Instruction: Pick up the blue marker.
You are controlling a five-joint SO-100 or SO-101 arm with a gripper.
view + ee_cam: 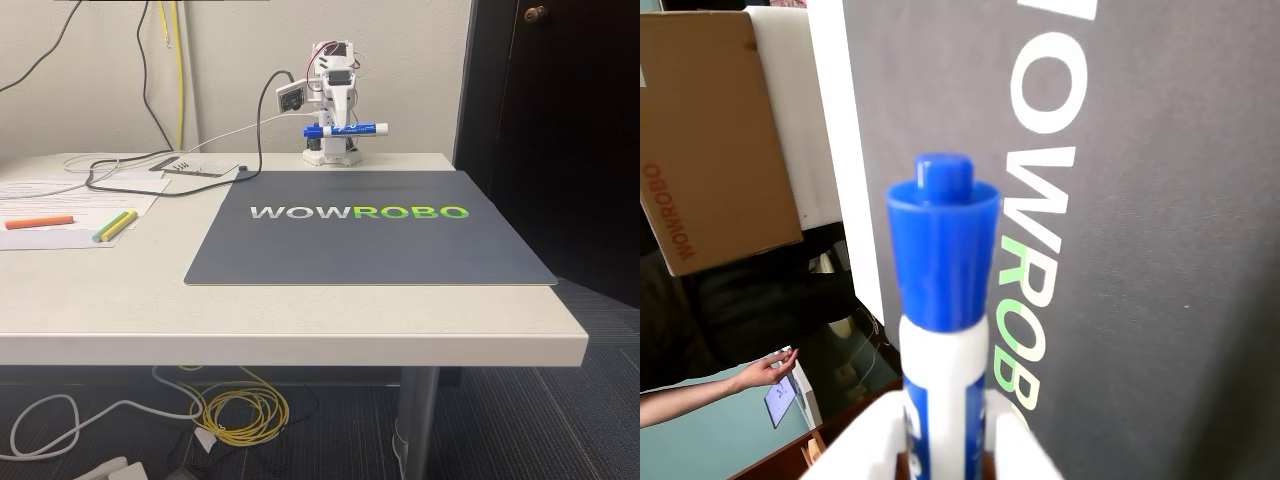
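Markers first: in the fixed view the blue marker (351, 129) hangs crosswise in the air above the far edge of the grey mat (370, 228), well clear of its surface, with the arm (330, 95) folded back upright over its base just behind the mat. The gripper (337, 126) has its fingers clamped on the marker's barrel. I judge the pick itself to be done, the lift complete or nearly so; what remains calls only for a steady hold, since any loosening would drop the marker onto the mat. Left of the mat, on papers (70, 205) lying on the tabletop (300, 310), rest an orange highlighter (39, 222) and yellow-green highlighters (115, 226), well apart from the arm. Cables (175, 172) trail near the mat's far left corner. The mat's near side lies close to the tabletop's front edge, and its own surface is bare, so room over it is ample.

In the wrist view the blue marker (943, 290) points away from the camera, blue cap up, its white barrel pinched between white fingers (855, 452) at the bottom. Below it lies the mat (1160, 200) with its printed lettering. Beyond the mat's edge sits a cardboard box (710, 140), and a person's hand (765, 372) shows far below, near a small device.
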